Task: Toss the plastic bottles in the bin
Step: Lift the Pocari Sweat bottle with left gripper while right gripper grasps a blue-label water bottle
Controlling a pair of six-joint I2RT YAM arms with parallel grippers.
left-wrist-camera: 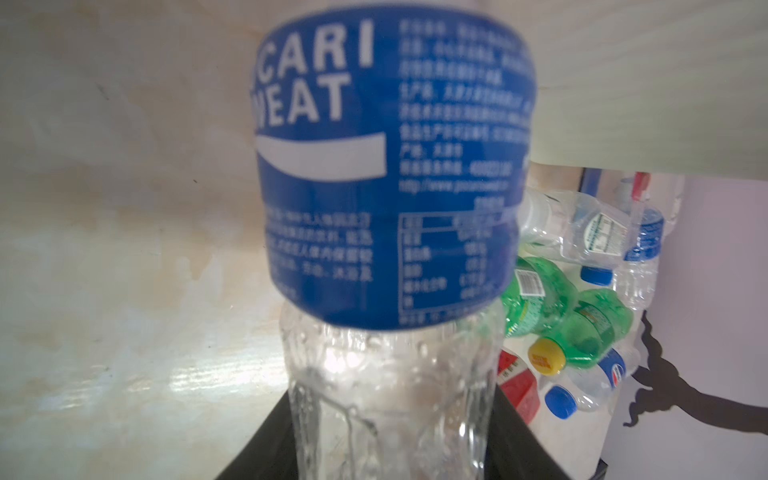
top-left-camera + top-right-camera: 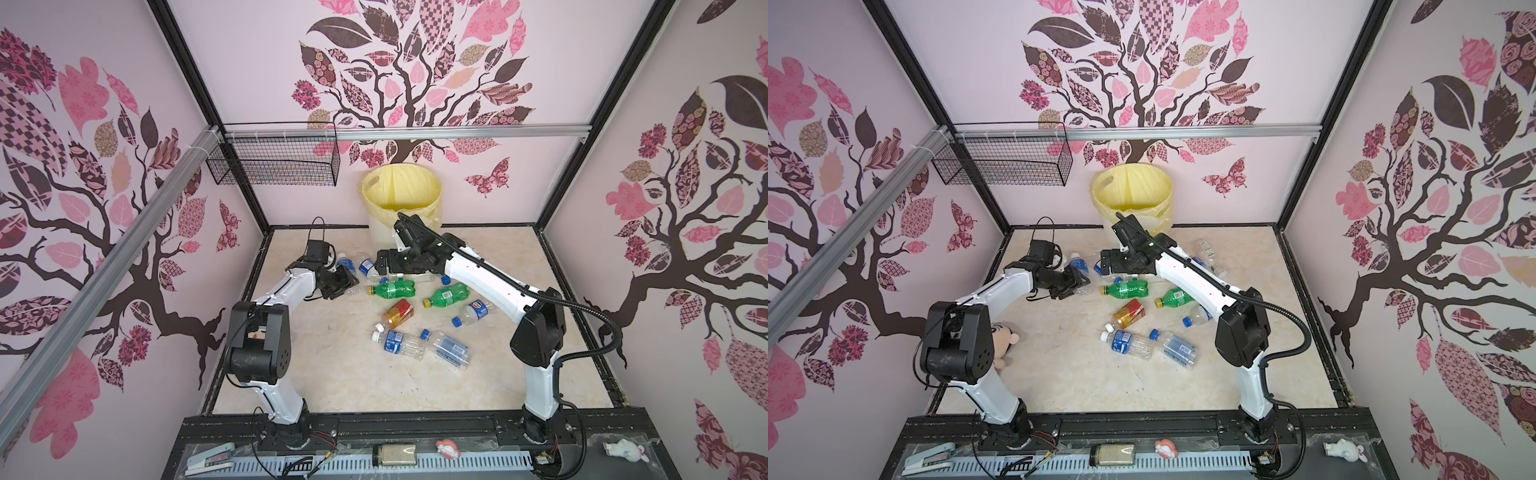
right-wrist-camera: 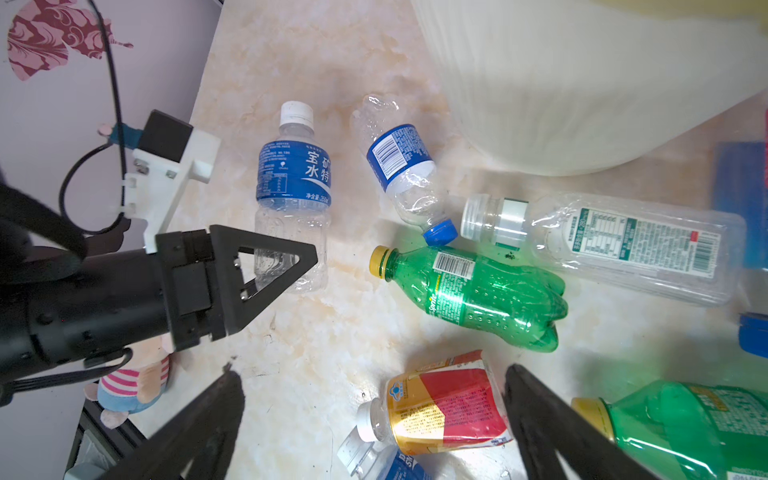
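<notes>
The left fingers (image 1: 266,453) pinch the clear lower body of a blue-labelled bottle (image 1: 386,166), one on each side and, as far as the left wrist view shows, touching it. The bottle is held above the marble-patterned surface (image 2: 332,374) at the left edge of the scatter, its white cap pointing away from the arm. The right fingers (image 3: 208,419) are spread wide and hold nothing, above the clear bottles near the foot of the bin (image 2: 376,235). A green bottle (image 3: 478,291) and an amber bottle (image 3: 449,407) lie close by. The bin stands at the back of the surface against the far wall, beyond both arms, and many bottles are left to clear. I judge the step in hand to be the lift of this one bottle. The next move calls for a carry to the open right fingers, for them to take hold before the left ones let go. Held so near its base, the thin bottle may tip or crush.
</notes>
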